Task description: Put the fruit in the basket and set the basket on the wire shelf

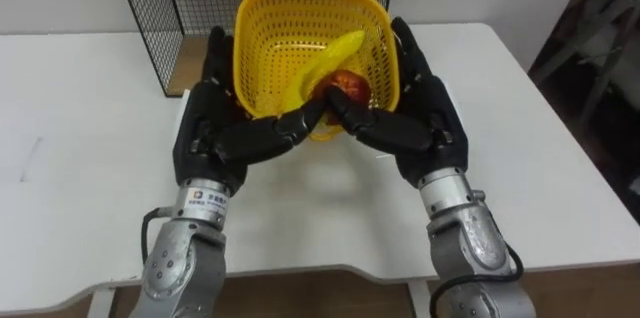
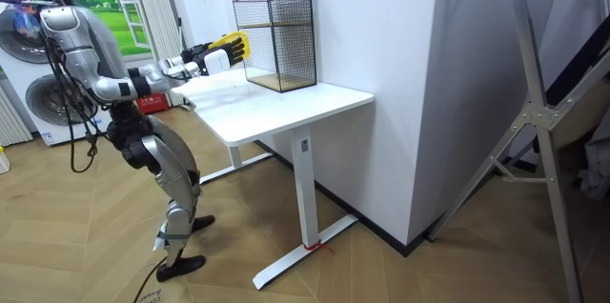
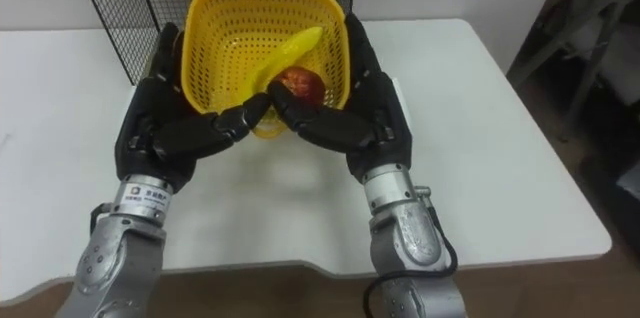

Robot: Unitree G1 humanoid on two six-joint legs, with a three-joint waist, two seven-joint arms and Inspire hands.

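Yellow basket (image 1: pixel 280 33) with banana (image 1: pixel 335 53) and apple (image 1: pixel 350 85) is pressed between left robot hand (image 1: pixel 210 123) and right robot hand (image 1: pixel 425 118), fingers straight along its sides, just before wire shelf (image 1: pixel 150 13). Keep the squeeze even and the basket level going in.

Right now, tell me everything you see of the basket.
The basket is yellow, plastic-looking, perforated all over, rounded-square with a handle loop at its far rim. It is held above the table before the shelf, pressed between left hand and right hand, with a banana and an apple inside.
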